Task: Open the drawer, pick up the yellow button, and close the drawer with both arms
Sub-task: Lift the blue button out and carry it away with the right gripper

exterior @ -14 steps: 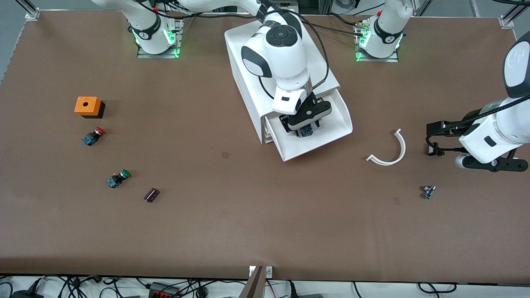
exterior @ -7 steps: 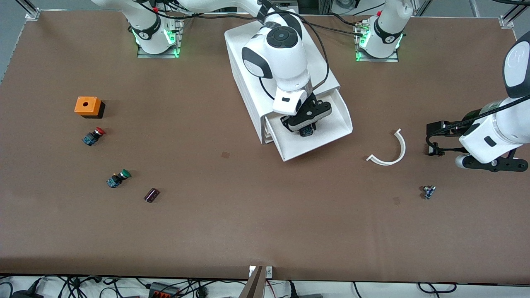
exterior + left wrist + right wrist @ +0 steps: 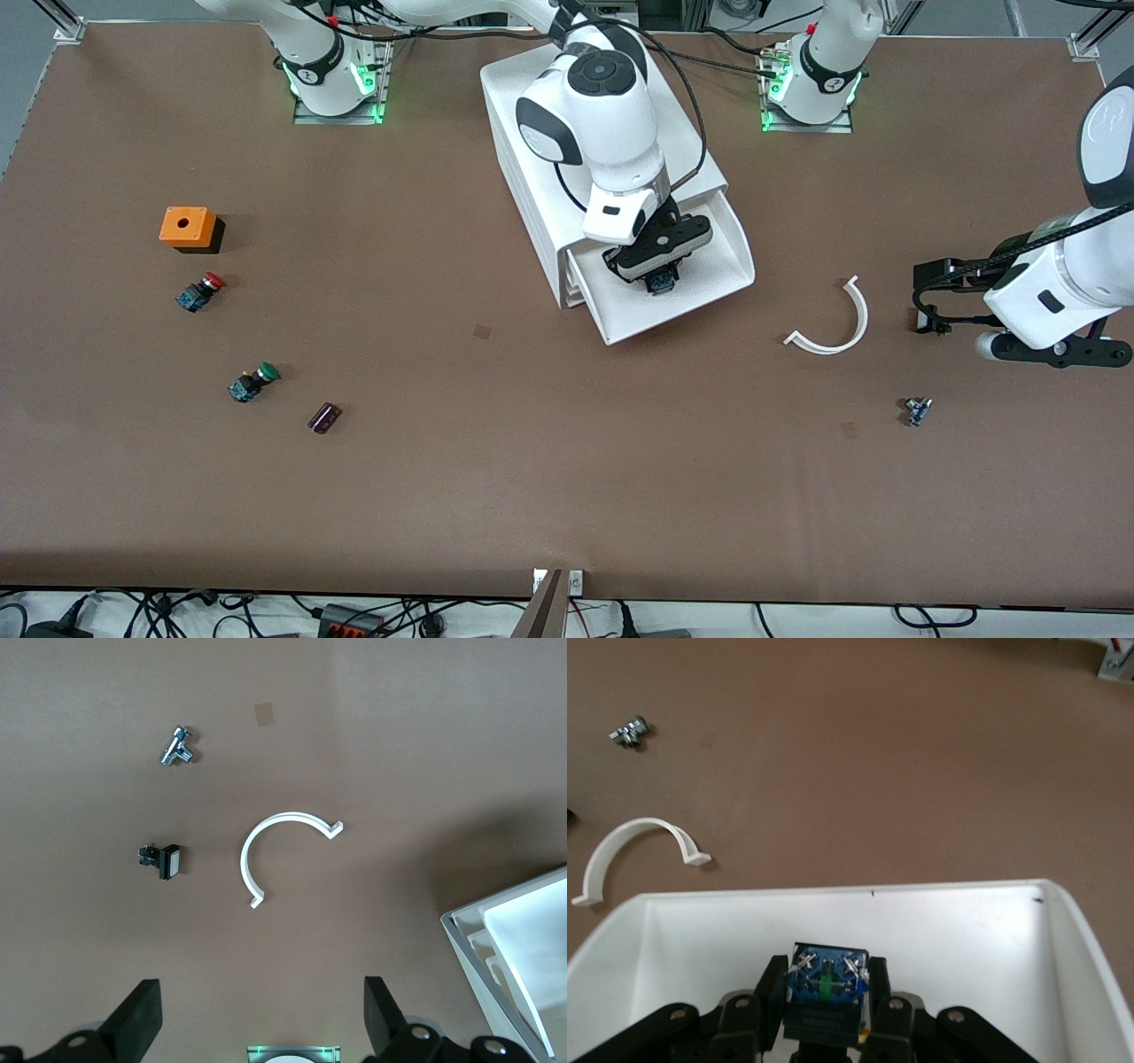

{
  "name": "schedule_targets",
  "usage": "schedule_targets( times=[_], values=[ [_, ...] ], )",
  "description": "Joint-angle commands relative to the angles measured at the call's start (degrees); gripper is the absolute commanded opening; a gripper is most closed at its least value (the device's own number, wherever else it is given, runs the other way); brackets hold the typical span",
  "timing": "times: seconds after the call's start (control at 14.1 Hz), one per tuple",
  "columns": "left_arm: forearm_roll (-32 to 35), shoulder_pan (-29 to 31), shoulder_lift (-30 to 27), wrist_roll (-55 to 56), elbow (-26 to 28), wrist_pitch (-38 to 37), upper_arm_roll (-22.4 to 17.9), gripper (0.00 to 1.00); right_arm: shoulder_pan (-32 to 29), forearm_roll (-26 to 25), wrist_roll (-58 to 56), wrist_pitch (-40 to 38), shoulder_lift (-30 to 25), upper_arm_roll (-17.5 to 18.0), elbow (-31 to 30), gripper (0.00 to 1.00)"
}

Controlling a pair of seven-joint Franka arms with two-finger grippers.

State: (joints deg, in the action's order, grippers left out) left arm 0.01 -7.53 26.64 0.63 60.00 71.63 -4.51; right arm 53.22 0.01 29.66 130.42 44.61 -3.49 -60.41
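The white cabinet [image 3: 523,177] stands at the middle of the table's back. Its top drawer [image 3: 713,270] is pulled open toward the front camera. My right gripper [image 3: 660,282] reaches down into the drawer and is shut on the button [image 3: 659,283]. In the right wrist view the button's dark blue body [image 3: 827,988] sits between the fingers [image 3: 771,983] of the right gripper [image 3: 827,992], over the drawer's white floor [image 3: 966,939]. Its cap is hidden. My left gripper [image 3: 1059,353] waits open over the table at the left arm's end, and is empty in the left wrist view [image 3: 261,1023].
A white arc piece [image 3: 833,323] lies beside the drawer; a small black switch [image 3: 162,861] and a metal fitting [image 3: 917,410] lie near it. At the right arm's end are an orange box [image 3: 188,227], a red-capped button [image 3: 199,291], a green-capped button [image 3: 252,381] and a dark part [image 3: 324,417].
The right gripper, shut on the button, has shifted only slightly inside the open drawer. The left arm has not moved.
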Motion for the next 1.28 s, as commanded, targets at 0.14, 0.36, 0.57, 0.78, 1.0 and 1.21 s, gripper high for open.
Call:
schedule_targets(
  times=[0.14,0.36,0.57,0.78,1.0,1.21],
  values=[
    [0.8,0.1,-0.6,0.4,-0.7,-1.0,0.2,1.00,-2.1,-0.1,0.7,-2.3,-0.4,0.0,5.6,0.00],
    [0.8,0.1,-0.6,0.5,-0.7,-1.0,0.3,1.00,-6.4,-0.4,-2.4,-10.2,-3.3,-0.2,5.5,0.00],
    [0.8,0.1,-0.6,0.5,-0.7,-1.0,0.3,1.00,-12.9,0.1,-7.7,-16.3,-5.0,0.4,5.0,0.00],
    [0.7,0.1,-0.6,0.3,-0.7,-1.0,0.3,1.00,-19.0,1.4,-11.6,-22.8,-5.1,0.6,4.1,0.00],
    [0.8,0.0,-0.6,0.4,-0.7,-1.0,0.4,1.00,-25.0,5.9,-18.0,-22.8,-5.1,0.6,-1.0,0.00],
    [0.7,-0.1,-0.6,0.4,-0.7,-1.0,0.4,1.00,-30.1,7.8,-24.8,-22.5,-5.7,0.5,-7.2,0.00]
  ],
)
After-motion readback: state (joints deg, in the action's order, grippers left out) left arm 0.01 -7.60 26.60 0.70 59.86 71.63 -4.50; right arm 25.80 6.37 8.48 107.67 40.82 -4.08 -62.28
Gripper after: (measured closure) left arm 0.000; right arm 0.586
